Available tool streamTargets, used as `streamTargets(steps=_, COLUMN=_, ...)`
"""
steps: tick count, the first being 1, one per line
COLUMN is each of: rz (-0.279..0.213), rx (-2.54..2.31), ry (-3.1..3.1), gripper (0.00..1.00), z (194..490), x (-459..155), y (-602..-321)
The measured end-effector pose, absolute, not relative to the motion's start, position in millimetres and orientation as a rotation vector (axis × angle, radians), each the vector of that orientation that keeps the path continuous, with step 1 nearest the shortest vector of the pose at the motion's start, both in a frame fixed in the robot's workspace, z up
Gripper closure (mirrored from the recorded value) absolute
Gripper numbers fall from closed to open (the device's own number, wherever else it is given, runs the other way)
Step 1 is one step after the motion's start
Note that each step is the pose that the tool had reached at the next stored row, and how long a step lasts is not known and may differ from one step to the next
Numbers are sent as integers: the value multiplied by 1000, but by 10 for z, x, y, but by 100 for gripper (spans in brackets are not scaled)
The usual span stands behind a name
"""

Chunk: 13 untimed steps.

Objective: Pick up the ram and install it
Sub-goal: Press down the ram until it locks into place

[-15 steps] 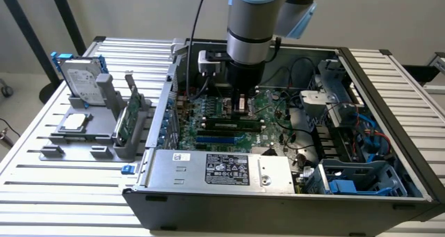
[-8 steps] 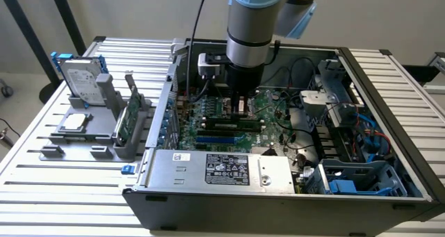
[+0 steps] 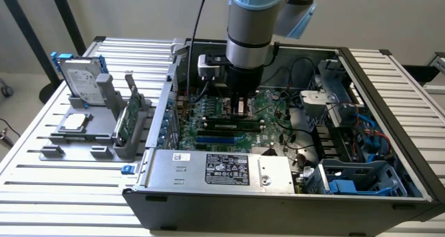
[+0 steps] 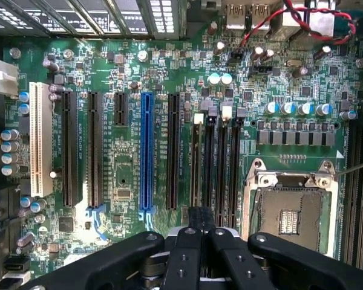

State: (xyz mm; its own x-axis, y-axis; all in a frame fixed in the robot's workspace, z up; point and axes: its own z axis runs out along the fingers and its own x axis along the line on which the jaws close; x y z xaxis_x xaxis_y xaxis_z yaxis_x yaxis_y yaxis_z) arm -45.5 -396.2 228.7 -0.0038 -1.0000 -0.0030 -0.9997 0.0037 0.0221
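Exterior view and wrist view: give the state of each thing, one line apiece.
Computer case: open, side panel off.
Ram: on edge at the memory slots, below the gripper.
Processor socket: empty.
Hard drive: upright in the grey rack.
Expansion card: upright in the same rack.

The ram [image 3: 233, 124], a narrow green stick, lies seated in a motherboard slot.

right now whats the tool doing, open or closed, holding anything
tool: closed, fingers together, just above the ram; whether it grips the ram cannot be told
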Motion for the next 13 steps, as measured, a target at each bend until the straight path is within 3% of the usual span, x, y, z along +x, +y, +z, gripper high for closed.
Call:
streamTargets(steps=5, rz=-27, rx=2207, ry=-2215, gripper=89, z=2463, x=-455, y=-3964)
streamTargets(steps=13, rz=-27, rx=2207, ry=-2215, gripper=89, z=2469, x=-455, y=-3964)
